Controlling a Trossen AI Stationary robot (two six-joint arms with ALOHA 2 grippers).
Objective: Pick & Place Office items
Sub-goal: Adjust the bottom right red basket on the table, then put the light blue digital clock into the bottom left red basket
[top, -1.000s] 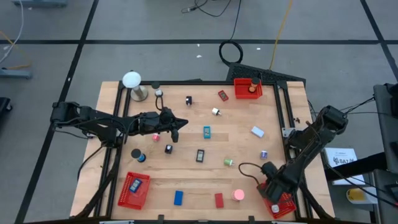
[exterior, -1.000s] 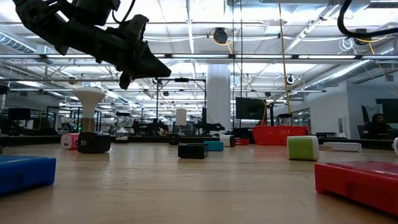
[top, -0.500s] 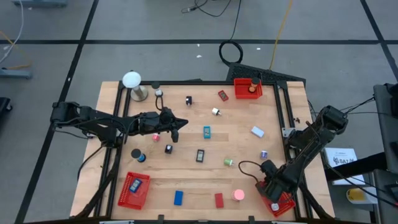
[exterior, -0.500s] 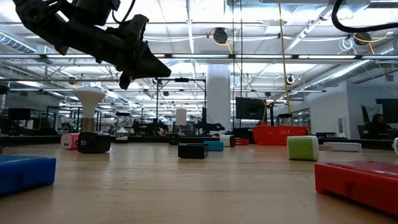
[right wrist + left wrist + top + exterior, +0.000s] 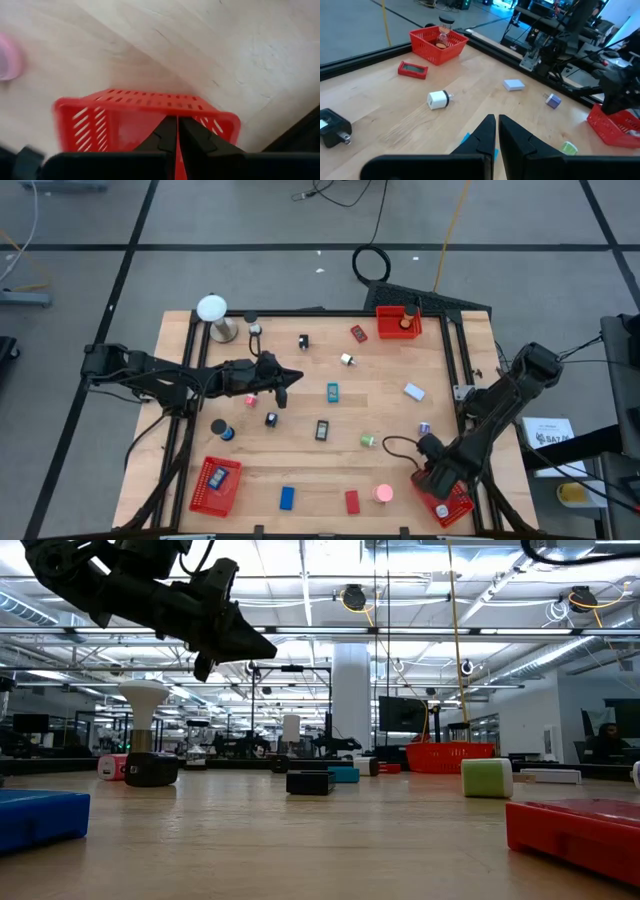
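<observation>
Office items lie scattered on the wooden table (image 5: pixel 300 465): a teal block (image 5: pixel 333 391), a black block (image 5: pixel 322 430), a green and white plug, a pink round piece (image 5: pixel 384 493), a blue block (image 5: pixel 287 498) and a red block (image 5: pixel 352 501). My left gripper (image 5: pixel 292 380) is shut and empty, hovering above the table left of the teal block; it also shows in the left wrist view (image 5: pixel 496 125) and the low view (image 5: pixel 262 643). My right gripper (image 5: pixel 432 472) is shut and hangs over a red mesh basket (image 5: pixel 145 117) at the near right corner.
A second red basket (image 5: pixel 398 322) stands at the far right and a third (image 5: pixel 215 485) at the near left. A white ball on a metal stand (image 5: pixel 212 310) is at the far left. A white plug (image 5: pixel 438 99), a pale blue block (image 5: pixel 514 85) and a red block (image 5: pixel 413 69) lie beyond my left gripper.
My right gripper has risen a little above the red basket at the near right corner. My left arm has kept still.
</observation>
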